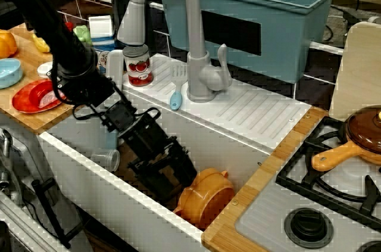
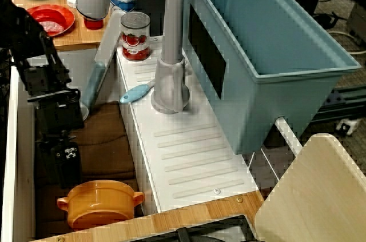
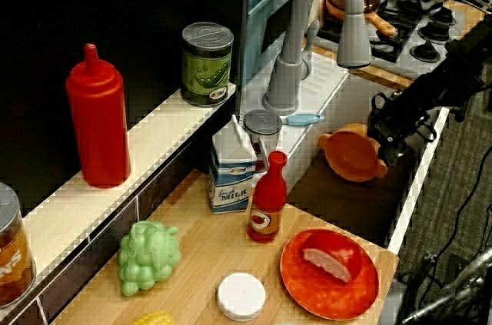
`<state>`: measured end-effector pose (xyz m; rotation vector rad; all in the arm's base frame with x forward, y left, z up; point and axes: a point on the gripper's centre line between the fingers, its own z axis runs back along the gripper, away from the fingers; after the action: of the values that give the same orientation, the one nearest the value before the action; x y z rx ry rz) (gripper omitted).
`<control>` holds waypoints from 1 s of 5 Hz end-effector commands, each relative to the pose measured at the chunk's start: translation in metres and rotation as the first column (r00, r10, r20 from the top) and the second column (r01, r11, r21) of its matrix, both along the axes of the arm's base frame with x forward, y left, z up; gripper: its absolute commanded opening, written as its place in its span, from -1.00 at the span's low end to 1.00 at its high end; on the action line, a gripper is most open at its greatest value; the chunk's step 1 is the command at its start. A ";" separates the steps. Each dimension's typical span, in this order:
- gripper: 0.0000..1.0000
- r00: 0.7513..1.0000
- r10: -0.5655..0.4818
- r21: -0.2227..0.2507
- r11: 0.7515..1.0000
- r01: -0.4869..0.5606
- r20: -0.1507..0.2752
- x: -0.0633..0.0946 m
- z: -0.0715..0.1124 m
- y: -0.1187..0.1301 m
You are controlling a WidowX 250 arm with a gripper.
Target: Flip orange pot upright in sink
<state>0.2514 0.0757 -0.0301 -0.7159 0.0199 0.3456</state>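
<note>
One orange pot [image 1: 205, 197] lies tipped on its side in the sink [image 1: 196, 145], on the brown mat [image 2: 108, 139], beside one black gripper [image 1: 169, 174]; whether its jaws are apart I cannot tell. One faucet [image 1: 193, 37], one tomato can [image 1: 137, 65], one red plate [image 3: 329, 273] on the wooden counter [image 3: 192, 263].

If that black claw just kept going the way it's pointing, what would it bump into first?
Probably the orange pot in the sink. The claw points down along the basin toward it, with the pot right ahead. Depth is hard to judge; it might meet the brown mat first.
</note>
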 end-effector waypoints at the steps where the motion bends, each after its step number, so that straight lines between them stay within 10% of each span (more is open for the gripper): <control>1: 1.00 0.996 -0.047 0.029 0.999 0.045 0.072 0.021 0.024 0.001; 3: 1.00 0.963 -0.257 0.208 0.950 0.235 0.083 0.016 0.030 0.009; 5: 1.00 0.956 -0.284 0.209 0.942 0.264 0.069 0.011 0.021 0.006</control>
<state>0.2568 0.0789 -0.0206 -0.5467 0.0332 0.0595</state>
